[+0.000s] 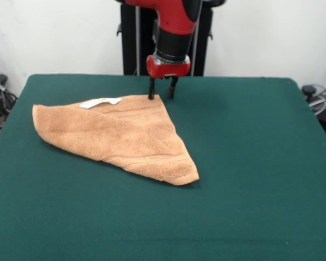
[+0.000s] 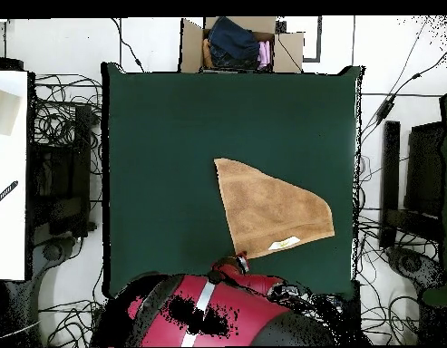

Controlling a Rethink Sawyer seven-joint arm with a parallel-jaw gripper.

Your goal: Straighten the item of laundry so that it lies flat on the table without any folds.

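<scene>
The orange-tan towel (image 1: 125, 136) lies on the green table (image 1: 250, 163), folded over into a rough triangle. Its white label (image 1: 100, 101) shows at the far edge. My gripper (image 1: 161, 93) hangs low at the towel's far corner with its two dark fingers (image 1: 151, 90) apart, open and holding nothing. One finger stands at the corner's tip, the other just off the cloth over the table. In the overhead view the towel (image 2: 272, 210) lies right of the table's (image 2: 163, 163) centre, with the label (image 2: 284, 244) near the robot's side. The gripper (image 2: 241, 264) shows there under the red arm.
A cardboard box (image 2: 236, 43) with dark and pink clothes stands beyond the table's far edge from the robot. Cables and dark equipment (image 2: 63, 172) lie on the floor on both sides. A white surface (image 2: 7, 172) stands at the left.
</scene>
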